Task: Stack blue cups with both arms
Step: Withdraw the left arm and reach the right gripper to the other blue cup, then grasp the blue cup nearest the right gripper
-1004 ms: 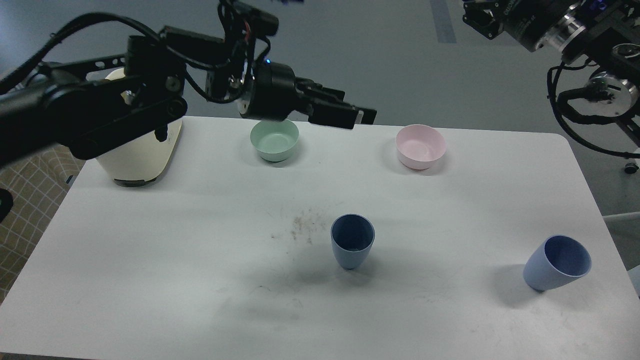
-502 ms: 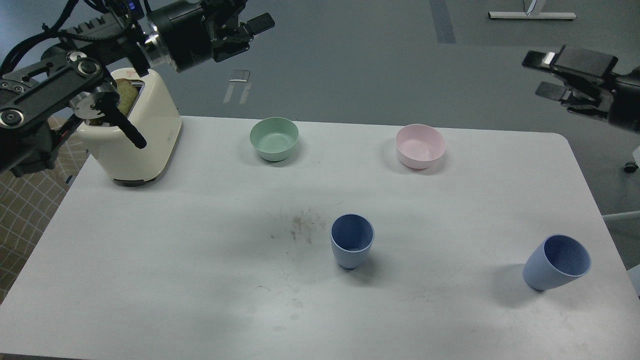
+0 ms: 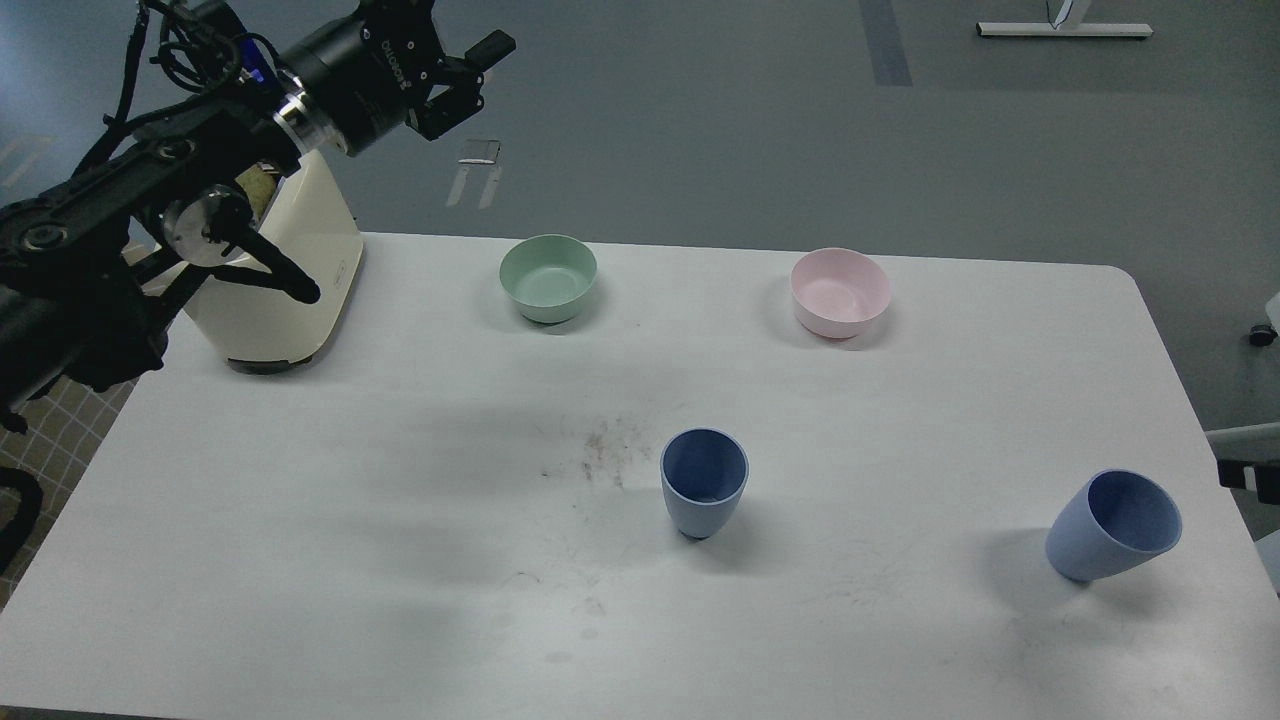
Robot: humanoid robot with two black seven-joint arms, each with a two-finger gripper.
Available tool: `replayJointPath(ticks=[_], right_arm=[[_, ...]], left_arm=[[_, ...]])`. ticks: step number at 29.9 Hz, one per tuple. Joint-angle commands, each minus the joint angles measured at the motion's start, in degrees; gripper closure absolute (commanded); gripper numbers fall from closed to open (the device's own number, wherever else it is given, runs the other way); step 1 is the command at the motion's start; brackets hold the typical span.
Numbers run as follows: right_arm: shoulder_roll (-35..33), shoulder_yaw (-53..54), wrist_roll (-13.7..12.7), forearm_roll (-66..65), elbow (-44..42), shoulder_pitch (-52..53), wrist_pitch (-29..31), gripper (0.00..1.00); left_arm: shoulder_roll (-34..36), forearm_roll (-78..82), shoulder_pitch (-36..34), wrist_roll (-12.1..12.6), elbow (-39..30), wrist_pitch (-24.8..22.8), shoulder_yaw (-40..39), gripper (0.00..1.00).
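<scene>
One blue cup stands upright near the middle of the white table. The second blue cup stands near the table's right edge, with its mouth leaning right in this view. My left gripper is high above the table's far left, far from both cups. Its fingers are spread and hold nothing. Of my right arm only a small black part shows at the right edge, beside the right cup. Its fingers cannot be told apart.
A cream toaster stands at the back left, partly behind my left arm. A green bowl and a pink bowl sit along the back edge. A patch of brown crumbs lies left of the middle cup.
My left arm swung from over the green bowl up and back to the far left. My right arm left the top right and dropped almost out of view. The cups have not moved.
</scene>
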Motion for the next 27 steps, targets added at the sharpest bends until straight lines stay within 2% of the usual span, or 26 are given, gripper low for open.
replayJointPath(ticks=[1,10,18,27], right_arm=[[-0.6,0.0,0.0,-0.7,0.0,-1.0,-0.2,0.0],[1.3,0.0,0.0,0.9,-0.3,-1.3,-1.9,0.02],[5.5,-0.1,0.0,4.4,-0.9,-4.0,-2.3,0.22],[10.3,0.1,0.0,4.6,-3.9,-5.8,-2.9,0.25]], left_arm=[[-1.6,-1.0,0.6,-0.2,-0.1,-0.1,-0.5,0.02],[-3.6,-1.0,2.3,-0.2,-0.2,-0.2,-3.7,0.02],[-3.8,-1.0,4.4,-0.2,-0.8,-0.3,-4.4,0.02],[-3.7,-0.9,5.2,-0.2,-0.9,-0.3,-4.6,0.02]])
